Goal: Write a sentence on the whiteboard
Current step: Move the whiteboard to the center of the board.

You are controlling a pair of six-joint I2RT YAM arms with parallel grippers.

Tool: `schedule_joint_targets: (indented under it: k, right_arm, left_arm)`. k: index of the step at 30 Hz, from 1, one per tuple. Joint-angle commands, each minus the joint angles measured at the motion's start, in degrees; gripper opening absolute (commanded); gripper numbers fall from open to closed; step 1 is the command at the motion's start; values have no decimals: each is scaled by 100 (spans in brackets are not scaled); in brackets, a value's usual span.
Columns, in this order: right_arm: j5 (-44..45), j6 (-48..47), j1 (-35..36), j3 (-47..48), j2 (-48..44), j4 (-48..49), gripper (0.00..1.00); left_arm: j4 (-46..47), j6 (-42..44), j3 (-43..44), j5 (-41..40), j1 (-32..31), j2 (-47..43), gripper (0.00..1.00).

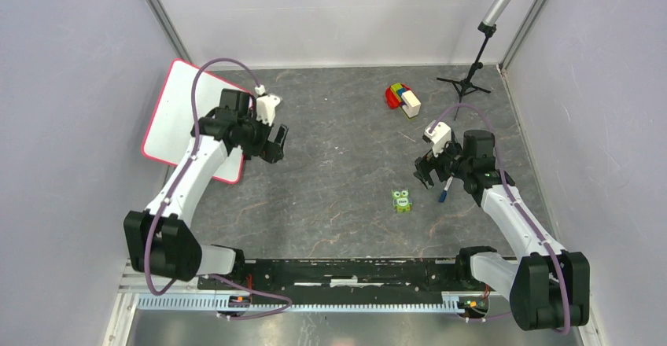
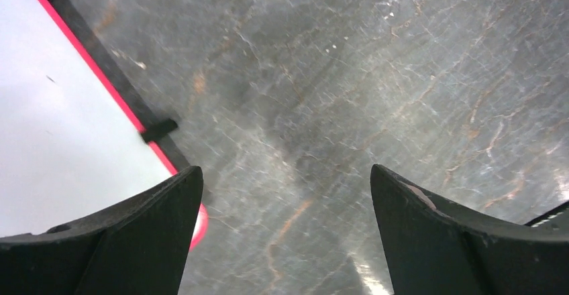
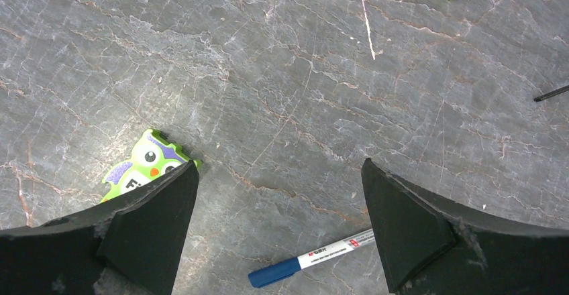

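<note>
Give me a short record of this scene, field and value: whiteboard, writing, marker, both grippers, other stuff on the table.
whiteboard: flat on the table, far left, partly under the left arm
writing: none on the part that shows
marker: blue cap, lying on the table below the right gripper, not held
left gripper: open, empty, over bare table beside the whiteboard's edge
right gripper: open, empty
other items: green owl toy left of the marker; coloured blocks farther back; black tripod far right
</note>
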Motion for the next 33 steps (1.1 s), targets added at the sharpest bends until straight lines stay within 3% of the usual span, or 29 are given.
schedule_joint_targets:
  k: [1, 6, 14, 23, 33]
  right_arm:
    - [46, -90, 30, 105, 25, 125, 97]
    - [48, -125, 34, 114, 66, 98, 97]
    - [102, -153, 30, 123, 159, 78, 97]
    - [144, -189, 22, 123, 253, 54, 97]
    - [226, -232, 27, 140, 342, 21, 97]
  left_arm:
    - [-744, 1628, 958, 127, 4, 575, 100]
    - [-1371, 3101, 1569, -135, 12, 1344, 100]
    - [-1465, 4972, 1889, -593, 110, 2101, 91]
    - [-1786, 6466, 2491, -169, 671, 3033, 79]
    - [-1780, 7109, 2508, -413, 822, 3687, 55]
